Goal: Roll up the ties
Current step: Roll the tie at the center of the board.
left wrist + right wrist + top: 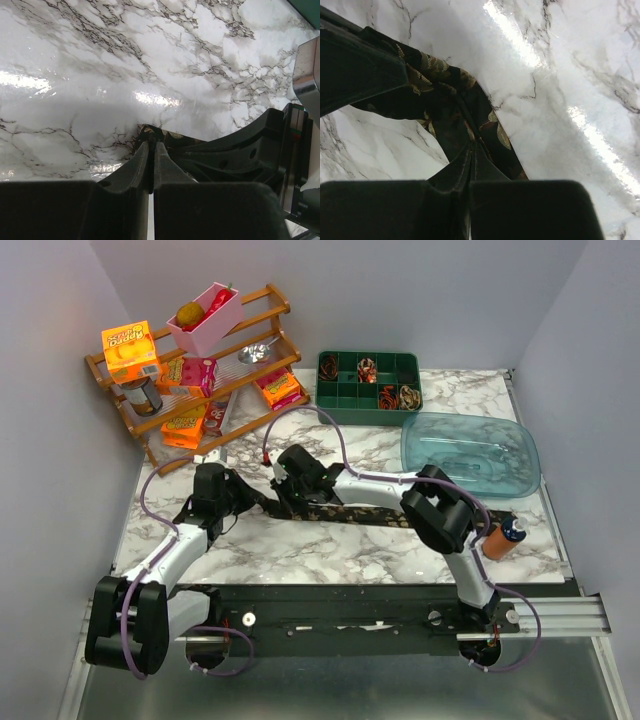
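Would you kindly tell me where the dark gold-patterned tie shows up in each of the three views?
Top external: the tie lies stretched left to right across the middle of the marble tabletop.
Left wrist: only a scrap of the tie shows, just below centre.
Right wrist: the tie runs as a folded band from upper left to bottom centre.
Shared landmark: the marble tabletop, beneath the tie in all three views.

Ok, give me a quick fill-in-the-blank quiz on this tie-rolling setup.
1. The patterned tie lies stretched on the ____ tabletop.
2. The coiled ties sit in the ____ tray.
3. The left tool and right tool are both ____ on the patterned tie.
Missing words: marble; green; shut.
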Robot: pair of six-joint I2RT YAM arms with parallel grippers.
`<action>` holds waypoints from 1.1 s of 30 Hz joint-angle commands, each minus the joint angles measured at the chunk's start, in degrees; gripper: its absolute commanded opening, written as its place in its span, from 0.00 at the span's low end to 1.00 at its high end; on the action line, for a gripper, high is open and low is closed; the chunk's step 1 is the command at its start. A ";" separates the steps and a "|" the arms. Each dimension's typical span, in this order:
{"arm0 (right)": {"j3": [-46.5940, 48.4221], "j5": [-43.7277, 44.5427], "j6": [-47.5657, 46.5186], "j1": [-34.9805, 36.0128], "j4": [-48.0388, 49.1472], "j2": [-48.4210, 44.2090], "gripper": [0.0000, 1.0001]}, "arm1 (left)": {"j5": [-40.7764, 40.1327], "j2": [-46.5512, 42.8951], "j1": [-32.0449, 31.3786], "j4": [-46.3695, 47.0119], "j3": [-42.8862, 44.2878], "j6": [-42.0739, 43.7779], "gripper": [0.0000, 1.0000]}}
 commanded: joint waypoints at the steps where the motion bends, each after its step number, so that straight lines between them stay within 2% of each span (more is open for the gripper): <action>1: -2.11 -1.48 -5.29 0.06 0.29 -3.83 0.24 | -1.36 0.26 -0.43 0.97 1.04 0.92 0.11; 3: -3.78 -2.01 -6.36 -0.03 1.79 -5.15 0.39 | -1.54 0.34 -0.43 0.62 1.13 0.92 0.11; 4: -4.40 -2.36 -7.32 0.06 3.01 -6.12 0.52 | -1.63 0.34 -0.43 0.53 1.22 0.92 0.11; 6: -6.07 -2.89 -7.59 0.06 4.25 -6.74 0.67 | -1.63 0.34 -0.43 0.53 1.22 1.01 0.11; 7: -6.25 -3.41 -9.33 0.06 4.69 -6.74 0.79 | -1.63 0.43 -0.43 0.53 1.13 1.01 0.11; 10: -6.25 -3.77 -9.96 0.06 5.31 -6.04 0.92 | -1.54 0.61 -0.43 0.53 1.13 1.10 0.11; 13: -6.16 -3.51 -10.49 0.06 6.27 -4.99 0.98 | -1.37 0.70 -0.43 0.53 1.13 1.10 0.11; 19: -4.67 -4.74 -11.72 0.15 6.36 -1.30 0.99 | -0.93 1.13 -0.43 0.97 0.96 1.01 0.11; 24: -4.32 -3.86 -11.72 0.06 6.36 0.55 0.95 | -1.01 0.87 -0.43 0.97 0.87 0.92 0.11; 30: -4.23 -2.37 -12.60 0.50 6.28 2.66 0.83 | -0.75 0.26 -0.52 1.06 0.78 0.75 0.12; 33: -4.58 -1.40 -13.74 1.29 6.36 3.19 0.69 | -0.23 0.26 -0.43 1.50 0.78 0.31 0.12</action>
